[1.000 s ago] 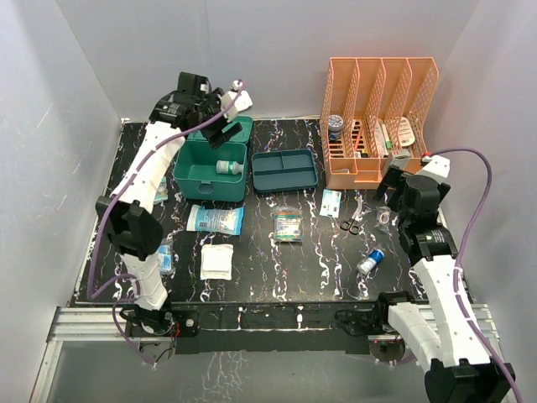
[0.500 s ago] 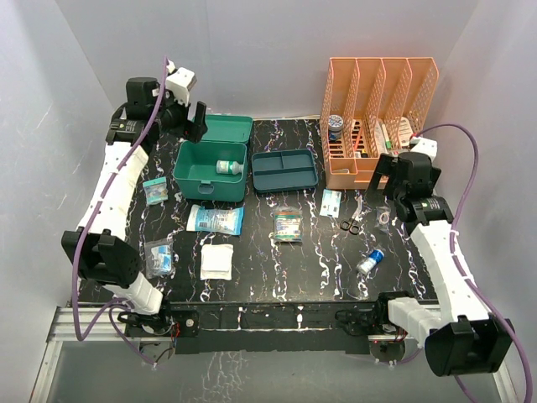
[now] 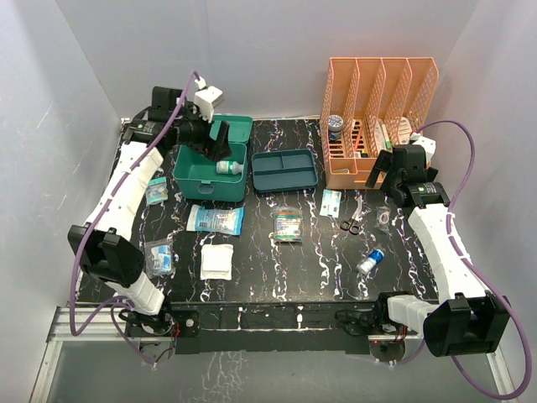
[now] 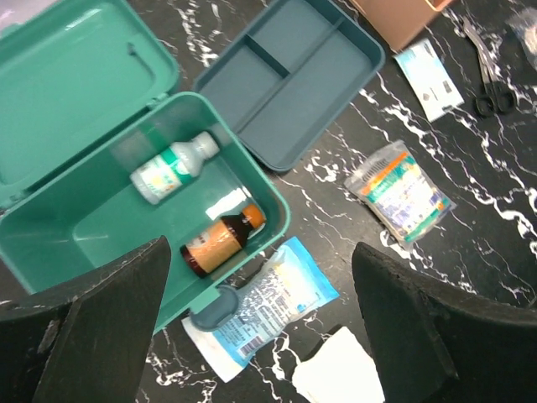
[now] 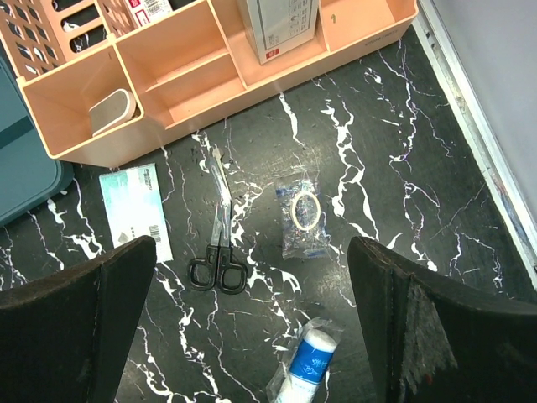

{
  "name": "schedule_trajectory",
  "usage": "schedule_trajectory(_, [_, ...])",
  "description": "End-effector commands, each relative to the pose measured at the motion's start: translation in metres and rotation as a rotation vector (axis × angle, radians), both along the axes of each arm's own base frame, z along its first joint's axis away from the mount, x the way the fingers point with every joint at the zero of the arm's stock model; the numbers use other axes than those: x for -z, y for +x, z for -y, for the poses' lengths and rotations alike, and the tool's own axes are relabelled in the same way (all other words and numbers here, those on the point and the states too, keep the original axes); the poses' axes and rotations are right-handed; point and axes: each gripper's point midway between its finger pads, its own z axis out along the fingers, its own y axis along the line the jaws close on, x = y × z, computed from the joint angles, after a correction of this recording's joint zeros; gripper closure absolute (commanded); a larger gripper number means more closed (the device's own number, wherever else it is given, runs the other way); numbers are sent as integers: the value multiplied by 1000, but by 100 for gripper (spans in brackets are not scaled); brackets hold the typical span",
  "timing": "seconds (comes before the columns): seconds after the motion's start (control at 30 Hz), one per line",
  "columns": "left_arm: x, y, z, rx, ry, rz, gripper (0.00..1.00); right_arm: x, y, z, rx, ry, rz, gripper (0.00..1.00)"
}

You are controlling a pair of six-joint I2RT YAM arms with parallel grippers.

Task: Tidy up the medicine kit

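The teal-green medicine kit [image 3: 210, 178] stands open at the back left, lid tipped back. In the left wrist view the kit [image 4: 75, 227] holds a white bottle [image 4: 172, 168] and a brown bottle with an orange label [image 4: 220, 242]. My left gripper [image 3: 216, 143] hovers over the kit, open and empty [image 4: 260, 336]. My right gripper [image 3: 388, 172] is open and empty [image 5: 252, 327], high above the scissors [image 5: 218, 243], a small bag with a ring [image 5: 302, 210] and a blue-white bandage roll [image 5: 310, 365].
A dark blue-teal divided tray [image 3: 285, 170] lies right of the kit. An orange file rack [image 3: 382, 117] stands at the back right. A blue-white pouch [image 3: 215, 219], white gauze pad [image 3: 219, 261], green-orange packet [image 3: 287, 224], white sachet [image 3: 331, 201] and small bags [image 3: 159, 256] lie on the black marbled table.
My left arm swung out to the back left corner and then right again, ending over the open kit. My right gripper stayed beside the rack. No object moved.
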Motion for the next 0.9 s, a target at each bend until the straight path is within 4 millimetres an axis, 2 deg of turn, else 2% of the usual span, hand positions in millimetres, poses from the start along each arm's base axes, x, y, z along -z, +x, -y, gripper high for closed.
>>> schedule_trajectory(0.0, [5,-20,25,117,29,-34,12,-29,6,4,48,13,91,2])
schedule_trajectory(0.23, [18,-38,61,240,98,-53,12,-28,2,7,78,16,92,2])
schedule_trajectory(0.43, [34,-43,111,295,114,-83,12,-32,6,10,89,7,96,2])
schedule_trajectory(0.57, [47,-28,141,176,57,-147,15,-36,7,11,99,4,106,2])
schedule_trajectory(0.67, [65,-22,157,61,32,-220,17,-38,4,13,109,-2,107,2])
schedule_trajectory(0.77, [88,-23,168,-47,57,-256,17,-38,-2,16,119,-13,100,2])
schedule_trajectory(0.87, [105,-34,180,-90,86,-260,17,-36,-10,17,123,-19,96,2])
